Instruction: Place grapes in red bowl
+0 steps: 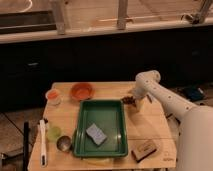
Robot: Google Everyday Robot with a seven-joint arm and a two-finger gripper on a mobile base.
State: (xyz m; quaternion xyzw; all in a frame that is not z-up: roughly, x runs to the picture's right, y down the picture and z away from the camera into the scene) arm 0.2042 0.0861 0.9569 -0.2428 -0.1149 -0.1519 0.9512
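Note:
The grapes (128,100) are a small dark reddish-brown bunch just past the right rim of the green tray (101,149). My gripper (132,101) hangs at the end of the white arm, right at the bunch; I cannot tell whether the bunch rests on the table or is lifted. The red bowl (81,91) is round, shallow and orange-red, and stands at the back of the table, left of the tray's far edge and well left of the gripper.
A blue sponge (95,134) lies in the tray. A pale cup with orange inside (52,96) stands at the back left. A metal cup (64,143), a yellow-green cup (52,132) and a white utensil (42,141) sit at the front left. A brown block (144,149) lies at the front right.

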